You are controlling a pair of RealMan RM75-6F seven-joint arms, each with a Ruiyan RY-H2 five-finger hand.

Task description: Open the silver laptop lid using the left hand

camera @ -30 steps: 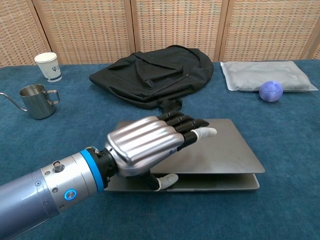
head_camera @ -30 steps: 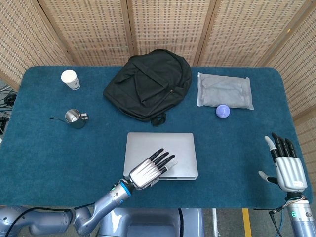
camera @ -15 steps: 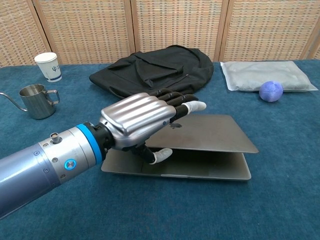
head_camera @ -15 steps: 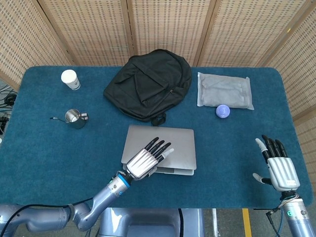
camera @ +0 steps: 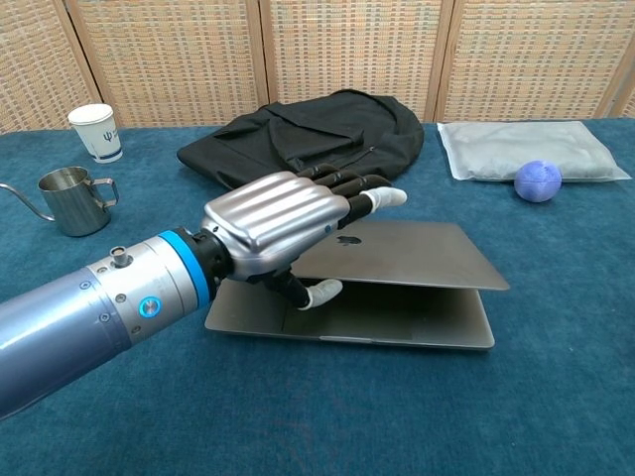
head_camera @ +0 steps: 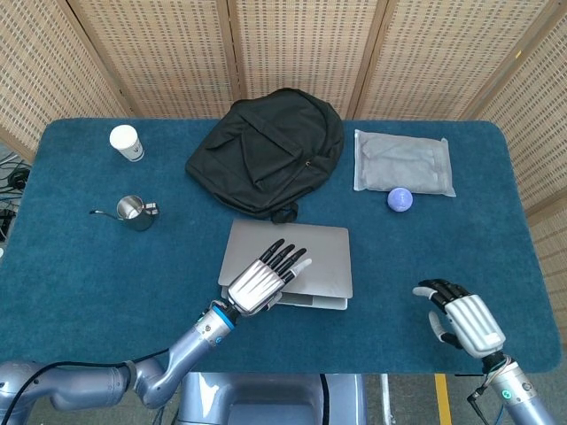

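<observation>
Left hand (camera: 283, 220) gripped the front-left edge of the silver laptop lid (camera: 407, 253), fingers (camera: 365, 186) laid flat over the top and the thumb tucked under the rim. We saw the same hand in the head view (head_camera: 257, 282) reaching in from the near table edge. The lid was raised a little off the base (camera: 397, 317), a wedge-shaped gap showing along the front, hinge side toward the backpack.

We logged the silver laptop (head_camera: 301, 261) at the near-middle of the blue table (head_camera: 80, 274), just in front of the black backpack (head_camera: 266, 150); the two looked close, but we could not tell if they touched.

Right hand (head_camera: 461, 317) hovered over the near-right corner of the table, well apart from the laptop, fingers curled inward and holding nothing. It did not show in the chest view.

Other items we noted: a white paper cup (head_camera: 127, 142) at the far-left, a small steel pitcher (head_camera: 133, 212) with a thin spout nearer than the cup, a grey padded pouch (head_camera: 403, 162) at the far-right, and a purple ball (head_camera: 400, 199) just beside the pouch's near edge. Woven screen panels (head_camera: 292, 44) stood behind the table.
</observation>
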